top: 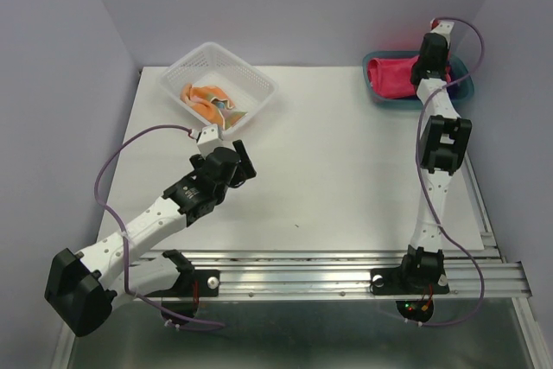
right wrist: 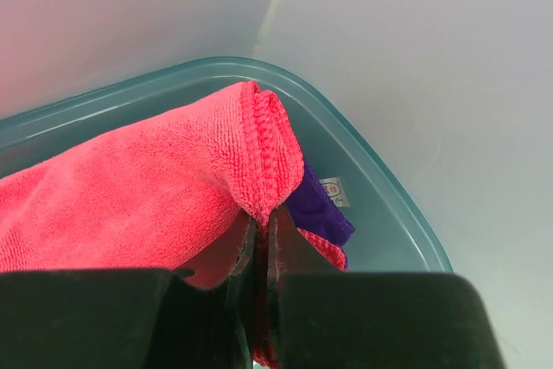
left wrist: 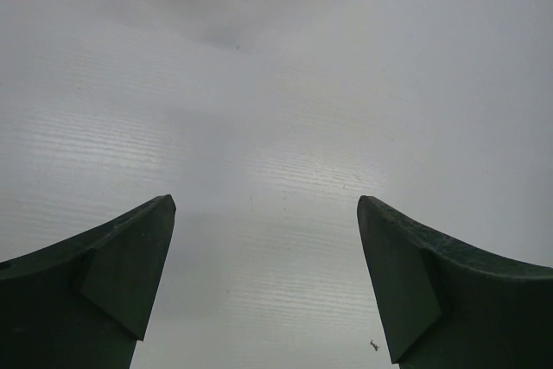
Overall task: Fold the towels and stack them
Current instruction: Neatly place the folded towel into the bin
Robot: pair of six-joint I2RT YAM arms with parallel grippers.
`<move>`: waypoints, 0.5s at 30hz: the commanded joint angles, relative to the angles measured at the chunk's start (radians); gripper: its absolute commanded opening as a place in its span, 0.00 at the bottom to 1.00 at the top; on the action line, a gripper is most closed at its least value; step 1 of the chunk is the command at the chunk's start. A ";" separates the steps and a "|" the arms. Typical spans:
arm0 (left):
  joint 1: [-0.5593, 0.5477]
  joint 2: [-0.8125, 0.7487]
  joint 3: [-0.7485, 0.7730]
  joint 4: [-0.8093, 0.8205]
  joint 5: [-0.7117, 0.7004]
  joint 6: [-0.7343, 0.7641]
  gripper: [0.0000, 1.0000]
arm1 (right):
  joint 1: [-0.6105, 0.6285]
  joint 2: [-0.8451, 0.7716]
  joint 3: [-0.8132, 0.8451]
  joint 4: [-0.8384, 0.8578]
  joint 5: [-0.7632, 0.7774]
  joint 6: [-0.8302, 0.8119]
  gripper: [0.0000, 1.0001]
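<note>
The hot pink towel (top: 390,77) lies in the teal tray (top: 463,92) at the back right. My right gripper (top: 429,56) is shut on a folded edge of the pink towel (right wrist: 155,196), with cloth pinched between its jaws (right wrist: 262,231). A corner of the deep purple towel (right wrist: 318,206) shows under the pink one in the tray (right wrist: 380,187). The pale orange towel (top: 207,98) lies crumpled in the white mesh basket (top: 256,80) at the back left. My left gripper (top: 244,167) is open and empty over bare table, near the basket; its fingers (left wrist: 130,265) are wide apart.
The white table top (top: 328,179) spans the middle. Purple cables loop beside both arms. Lavender walls enclose the back and sides. A metal rail runs along the near edge.
</note>
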 commanded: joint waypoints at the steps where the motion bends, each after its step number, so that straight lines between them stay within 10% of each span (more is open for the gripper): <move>1: 0.007 0.003 0.001 0.028 -0.018 0.007 0.99 | -0.016 -0.029 0.058 0.074 0.009 0.005 0.01; 15: 0.013 0.015 0.004 0.040 -0.010 0.013 0.99 | -0.037 0.020 0.044 0.148 0.023 -0.022 0.08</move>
